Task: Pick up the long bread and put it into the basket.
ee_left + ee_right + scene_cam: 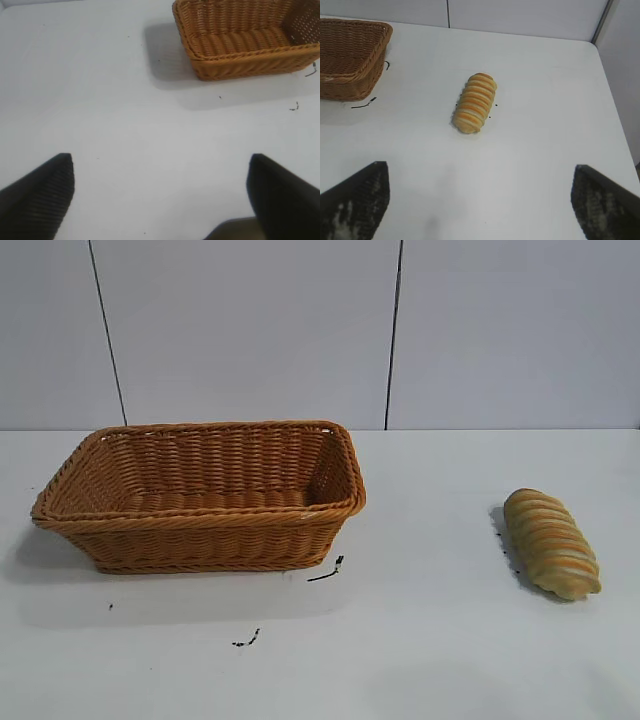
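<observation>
Both pincers stand with their fingers spread wide apart and hold nothing. Seen from its own wrist camera, the left pincer (160,195) hangs above bare white surface (100,100), with the basket (240,60) well ahead of it. From the other wrist camera, the right pincer (480,200) hangs above the same surface, its dark fingers (357,200) flanking an open stretch, with the long bread (475,102) lying ahead of it and apart from both fingers. Neither arm shows in the exterior view.

From largest to smallest: the white surface (440,640) carries everything. The basket (200,540), rectangular woven wicker with sloping sides and a braided rim, sits upright on the left part and has nothing inside. The long bread (551,543) lies flat on the right part, well apart from the basket, its length running slantwise. Small dark marks (326,571) lie on the surface just beside the basket's near corner, with another (247,640) a little nearer the camera.
</observation>
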Motion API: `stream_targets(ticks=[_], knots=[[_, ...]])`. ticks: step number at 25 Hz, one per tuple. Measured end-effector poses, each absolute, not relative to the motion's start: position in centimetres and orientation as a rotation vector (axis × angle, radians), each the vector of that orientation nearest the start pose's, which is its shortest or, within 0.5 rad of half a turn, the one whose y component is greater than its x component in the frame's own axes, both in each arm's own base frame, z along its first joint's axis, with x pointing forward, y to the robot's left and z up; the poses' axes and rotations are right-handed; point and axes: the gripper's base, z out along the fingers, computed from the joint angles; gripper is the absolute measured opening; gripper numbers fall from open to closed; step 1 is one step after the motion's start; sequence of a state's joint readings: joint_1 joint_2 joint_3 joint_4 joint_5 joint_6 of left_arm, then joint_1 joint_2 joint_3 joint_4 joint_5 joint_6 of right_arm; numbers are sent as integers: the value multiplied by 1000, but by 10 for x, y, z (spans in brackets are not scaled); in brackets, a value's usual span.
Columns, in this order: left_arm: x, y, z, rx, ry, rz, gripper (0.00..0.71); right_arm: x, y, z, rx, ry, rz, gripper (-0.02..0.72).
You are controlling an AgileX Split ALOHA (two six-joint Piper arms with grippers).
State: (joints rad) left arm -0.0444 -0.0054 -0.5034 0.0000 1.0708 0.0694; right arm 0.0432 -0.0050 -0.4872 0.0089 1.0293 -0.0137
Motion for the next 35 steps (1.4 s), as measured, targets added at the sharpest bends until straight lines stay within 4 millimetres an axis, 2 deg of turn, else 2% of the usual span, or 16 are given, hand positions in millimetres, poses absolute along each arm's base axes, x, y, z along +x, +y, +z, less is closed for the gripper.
stream_targets(ticks=[11, 15, 18, 23, 30, 35], knots=[[-7, 0, 277, 116, 2042, 16, 696, -2, 1, 277, -55, 2022, 30, 678], [-7, 0, 277, 116, 2042, 16, 696, 15, 2, 285, -56, 2121, 35, 678], [-7, 0, 277, 116, 2042, 16, 696, 42, 3, 294, -57, 2251, 35, 678], [-7, 0, 277, 116, 2042, 16, 696, 106, 5, 299, -60, 2476, 29, 678], [-7, 0, 277, 116, 2042, 16, 696, 207, 10, 277, -62, 2729, 24, 678], [-7, 0, 277, 116, 2042, 16, 696, 274, 14, 260, -54, 2808, 41, 678]])
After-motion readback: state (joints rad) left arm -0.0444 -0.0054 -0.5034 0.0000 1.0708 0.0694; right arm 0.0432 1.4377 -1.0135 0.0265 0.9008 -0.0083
